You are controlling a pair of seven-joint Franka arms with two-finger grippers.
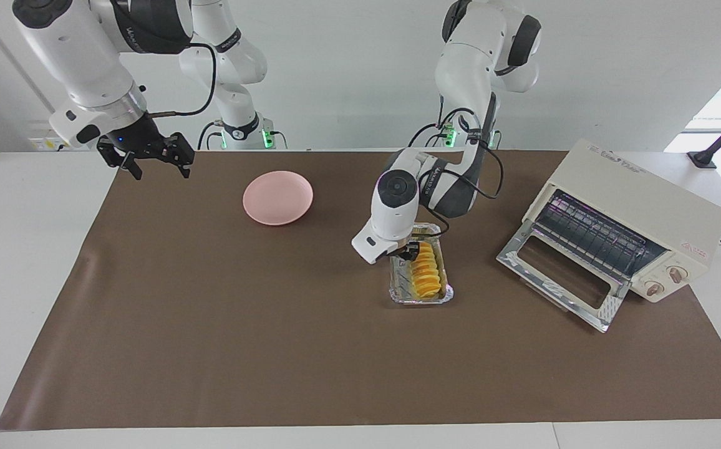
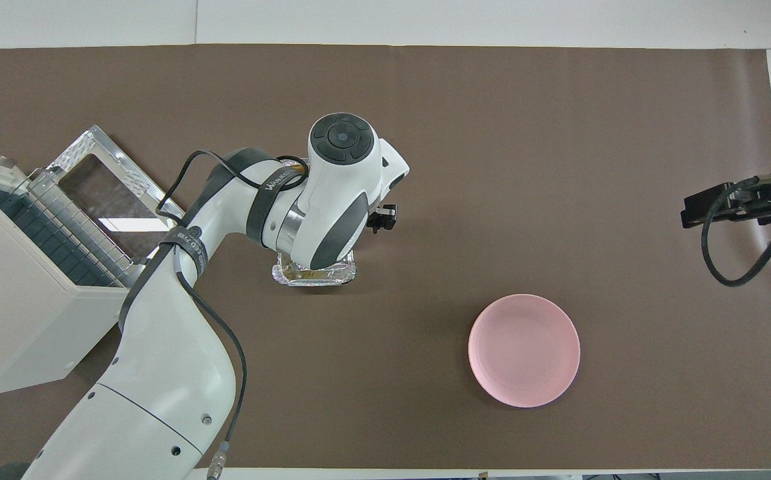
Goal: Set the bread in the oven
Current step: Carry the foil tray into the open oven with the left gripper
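We log the bread in its foil tray, beside the oven. Left gripper at the bread; its grip we cannot tell. Right gripper waits, fingers spread, empty.

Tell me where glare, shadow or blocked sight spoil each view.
Facing view: daylight blows out the window corner above the oven; its foil-lined door glints; the left gripper hides the bread's far end. Overhead view: the left arm covers the bread and most of the foil tray; the oven's door glass mirrors a bright patch; soft shadow rims the pink plate; the right gripper waits at the edge.
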